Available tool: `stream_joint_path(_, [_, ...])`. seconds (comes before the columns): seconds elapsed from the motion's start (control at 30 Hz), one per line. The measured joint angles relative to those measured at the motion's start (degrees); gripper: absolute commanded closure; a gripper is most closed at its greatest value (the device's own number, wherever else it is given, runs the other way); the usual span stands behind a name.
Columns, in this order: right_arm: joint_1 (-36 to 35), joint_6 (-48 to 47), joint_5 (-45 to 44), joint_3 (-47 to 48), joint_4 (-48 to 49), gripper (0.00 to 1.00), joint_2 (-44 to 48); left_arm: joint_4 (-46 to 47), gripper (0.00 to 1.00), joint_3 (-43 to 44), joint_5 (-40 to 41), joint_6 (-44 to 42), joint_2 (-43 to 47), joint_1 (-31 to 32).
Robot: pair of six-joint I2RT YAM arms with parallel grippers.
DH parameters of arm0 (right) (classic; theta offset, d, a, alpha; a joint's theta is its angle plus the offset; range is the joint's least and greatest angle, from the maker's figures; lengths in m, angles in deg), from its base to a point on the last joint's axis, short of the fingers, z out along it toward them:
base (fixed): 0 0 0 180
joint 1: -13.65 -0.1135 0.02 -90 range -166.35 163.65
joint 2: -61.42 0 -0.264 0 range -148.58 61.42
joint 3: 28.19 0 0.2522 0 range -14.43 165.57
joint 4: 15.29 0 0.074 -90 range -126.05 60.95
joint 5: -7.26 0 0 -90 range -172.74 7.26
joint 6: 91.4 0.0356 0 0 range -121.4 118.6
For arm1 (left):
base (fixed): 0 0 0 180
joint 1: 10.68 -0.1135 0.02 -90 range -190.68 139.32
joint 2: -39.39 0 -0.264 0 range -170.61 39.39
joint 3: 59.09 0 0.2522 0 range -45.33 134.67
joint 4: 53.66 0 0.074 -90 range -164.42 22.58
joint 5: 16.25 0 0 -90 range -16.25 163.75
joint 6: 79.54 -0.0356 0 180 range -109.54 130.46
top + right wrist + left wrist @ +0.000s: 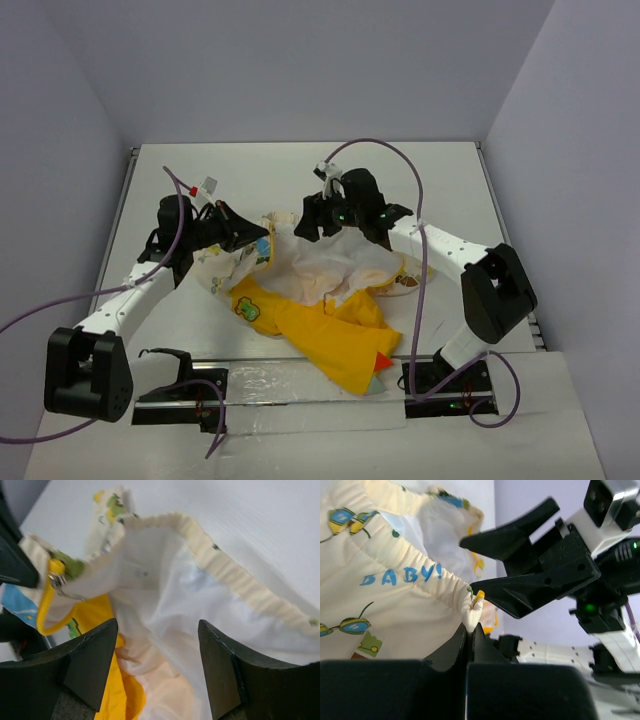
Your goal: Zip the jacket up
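**Ana:** Where was the jacket at that moment?

**Ben:** The jacket [320, 325] lay crumpled in the middle of the white table [445, 180], between the two arms. Its yellow side was toward the near edge, with a red tip [384, 361] near the base of the right arm. The cream and white inside was turned up on the far side.

**Ana:** And the left gripper, what did it do?

**Ben:** The left gripper [470, 630] was pressed together on one corner of the cream gathered hem. In its own camera the cloth stood up from between the fingers, and a small yellow piece showed at the top of that corner. The blue letters "BABY!" [400, 576] were printed on the hem, a little to the left.

**Ana:** Was the right gripper also holding cloth?

**Ben:** No. The right gripper [157, 645] had its fingers wide apart and held nothing. It hung over the white lining and pointed toward the pinched corner. It was close to that corner but apart from it.

**Ana:** Did you see the zipper?

**Ben:** Only partly. In the right wrist camera yellow edging ran down the edge of the cloth from the pinched corner, just beside the dark finger of the left gripper. I could not tell if the teeth were joined.
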Motion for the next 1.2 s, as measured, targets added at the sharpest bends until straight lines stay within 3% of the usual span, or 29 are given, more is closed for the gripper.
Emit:
stream_joint_path(0.2, [1.26,2.15,-18.38,-0.08,-7.81,0.26,3.38,-4.88,1.00,0.17,6.36,-1.84,3.14,0.00])
stream_joint_path(0.4, [12.82,5.76,-33.18,-4.40,-11.21,0.23,4.99,-7.93,1.00,0.26,9.71,-3.30,4.44,0.00])
stream_joint_path(0.63, [19.92,2.75,-33.53,-4.67,-15.41,0.21,4.24,-6.94,1.00,-0.24,10.27,-3.79,7.02,0.00])
stream_joint_path(0.9, [26.42,2.38,-23.83,-1.43,-15.46,0.22,-1.41,-6.55,1.00,-0.22,10.27,-4.68,6.92,0.00])
stream_joint_path(0.97, [26.88,2.50,-22.09,-1.16,-14.81,0.33,-4.10,-6.52,1.00,-0.22,10.21,-4.66,6.56,0.00])
stream_joint_path(1.07, [26.86,2.94,-16.96,-1.33,-14.42,0.64,-7.09,-6.52,1.00,-0.22,10.15,-4.66,5.90,0.00])
stream_joint_path(1.13, [26.86,3.08,-12.98,-1.58,-13.75,0.98,-7.46,-6.55,1.00,-0.22,10.16,-4.66,5.69,0.00])
stream_joint_path(1.2, [26.86,3.85,-9.39,-1.79,-12.73,1.00,-7.10,-6.54,1.00,-0.21,10.16,-4.66,5.67,0.00])
